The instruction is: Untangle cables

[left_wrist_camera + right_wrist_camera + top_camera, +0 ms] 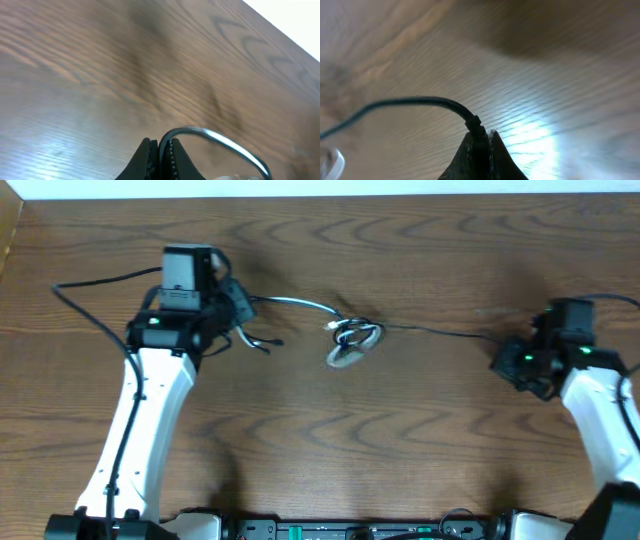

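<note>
A small knot of white and black cable [353, 340] lies at the table's middle. The black cable [300, 304] runs left from it to my left gripper [243, 304], which is shut on it; in the left wrist view the black cable [220, 141] arcs out from between the jaws [164, 146]. The black cable [440, 331] runs right from the knot to my right gripper [500, 360], which is shut on its plug end [475, 125]; the black cord [405, 104] trails left in that view.
A short black cord end [262, 343] lies just below my left gripper. The arm's thick black cable [95, 285] loops at the far left. The wooden table [320, 440] ends at a white edge [320, 188] at the back.
</note>
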You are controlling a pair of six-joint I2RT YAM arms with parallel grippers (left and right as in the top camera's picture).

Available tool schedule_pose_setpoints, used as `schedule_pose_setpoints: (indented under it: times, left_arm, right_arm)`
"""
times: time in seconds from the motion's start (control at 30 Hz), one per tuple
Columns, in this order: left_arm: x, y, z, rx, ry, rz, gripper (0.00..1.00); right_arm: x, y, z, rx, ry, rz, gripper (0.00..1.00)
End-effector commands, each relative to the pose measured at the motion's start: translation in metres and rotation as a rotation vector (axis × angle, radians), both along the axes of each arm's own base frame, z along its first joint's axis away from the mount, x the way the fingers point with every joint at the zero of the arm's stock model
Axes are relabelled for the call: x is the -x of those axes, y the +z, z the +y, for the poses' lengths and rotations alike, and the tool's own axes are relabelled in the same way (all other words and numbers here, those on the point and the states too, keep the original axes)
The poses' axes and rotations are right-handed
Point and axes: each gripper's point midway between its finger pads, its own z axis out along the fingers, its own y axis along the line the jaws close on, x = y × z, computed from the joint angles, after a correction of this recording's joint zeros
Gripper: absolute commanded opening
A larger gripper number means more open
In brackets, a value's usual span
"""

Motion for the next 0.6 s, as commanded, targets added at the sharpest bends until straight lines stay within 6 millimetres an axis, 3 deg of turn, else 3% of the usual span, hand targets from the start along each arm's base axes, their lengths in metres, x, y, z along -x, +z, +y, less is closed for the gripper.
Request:
schedule_pose_setpoints:
  times: [0.0,0.2,0.33,0.37,0.43,0.47,0.57]
  left_arm:
    - [0.000,0.005,0.047,-0.049,0.148,-0.005,0.08]
    - [0.007,0.000,0.063,-0.026,0.216,0.031,0.08]
    - [0.010,-0.003,0.051,0.005,0.179,0.048,0.08]
    - [0.010,-0.003,0.048,0.013,0.168,0.053,0.07]
    - [0.012,-0.004,0.042,0.020,0.152,0.060,0.08]
    - [0.012,-0.004,0.037,0.027,0.139,0.063,0.07]
    - [0.014,-0.004,0.021,0.051,0.091,0.068,0.08]
  right_arm:
    - [0.007,0.018,-0.040,0.089,-0.104,-0.045,0.01]
    - [0.018,0.045,-0.060,0.122,-0.161,-0.120,0.01]
    - [0.015,0.053,-0.049,0.099,-0.085,-0.161,0.01]
    - [0.013,0.054,-0.042,0.080,-0.034,-0.177,0.13]
    - [0.010,0.057,-0.027,0.040,0.062,-0.211,0.54]
    - [0.010,0.059,-0.023,0.024,0.084,-0.221,0.61]
    - [0.008,0.061,-0.015,0.012,0.136,-0.241,0.70]
